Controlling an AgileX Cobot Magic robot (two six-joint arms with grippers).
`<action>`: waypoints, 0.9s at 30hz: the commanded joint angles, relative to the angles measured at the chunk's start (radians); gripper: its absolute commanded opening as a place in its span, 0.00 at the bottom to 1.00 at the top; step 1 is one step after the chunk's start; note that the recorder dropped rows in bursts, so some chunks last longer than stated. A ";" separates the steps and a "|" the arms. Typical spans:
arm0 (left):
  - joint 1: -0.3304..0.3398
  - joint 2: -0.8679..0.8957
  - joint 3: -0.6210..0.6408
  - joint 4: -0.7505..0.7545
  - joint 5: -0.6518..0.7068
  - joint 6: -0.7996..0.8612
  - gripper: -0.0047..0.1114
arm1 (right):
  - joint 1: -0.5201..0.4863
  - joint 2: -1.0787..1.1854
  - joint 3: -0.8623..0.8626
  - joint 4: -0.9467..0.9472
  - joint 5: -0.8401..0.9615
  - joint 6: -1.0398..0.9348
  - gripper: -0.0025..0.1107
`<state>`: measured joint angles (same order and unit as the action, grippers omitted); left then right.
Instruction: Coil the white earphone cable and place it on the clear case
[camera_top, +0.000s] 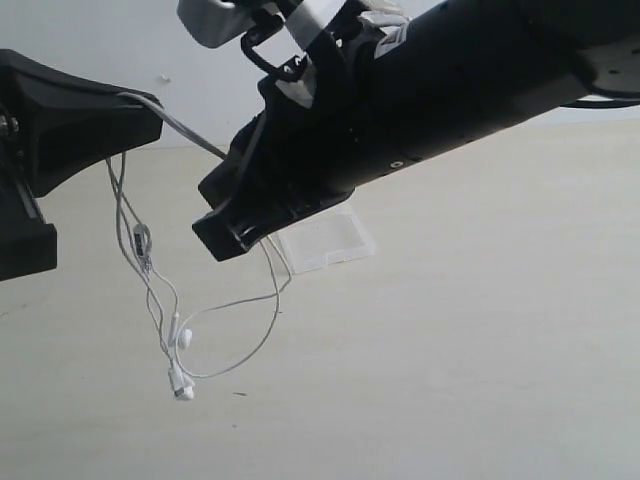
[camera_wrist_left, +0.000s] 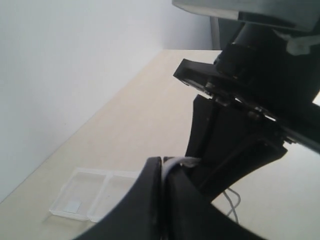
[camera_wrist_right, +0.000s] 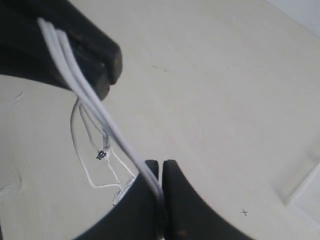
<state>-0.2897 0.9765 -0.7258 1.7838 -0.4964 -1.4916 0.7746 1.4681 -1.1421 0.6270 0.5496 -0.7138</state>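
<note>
The left fingers are pinched shut on the white earphone cable, and the right fingers are clamped on the same strands further along. The wire runs taut between them in mid-air. The rest hangs in loose loops, earbuds lowest, above the table. The clear case lies opened flat on the table, beyond the right fingers.
</note>
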 joint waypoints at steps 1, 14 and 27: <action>0.003 -0.024 -0.010 -0.039 0.038 -0.013 0.04 | -0.007 0.012 0.009 -0.057 0.026 0.009 0.02; 0.003 -0.024 -0.010 -0.039 0.038 -0.026 0.04 | -0.007 0.012 0.009 -0.025 0.049 0.000 0.26; 0.003 -0.026 -0.010 -0.039 0.040 -0.033 0.04 | -0.007 0.012 0.009 -0.017 0.045 -0.004 0.53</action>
<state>-0.2897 0.9565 -0.7303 1.7556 -0.4684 -1.5137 0.7710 1.4814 -1.1356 0.6280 0.5978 -0.7138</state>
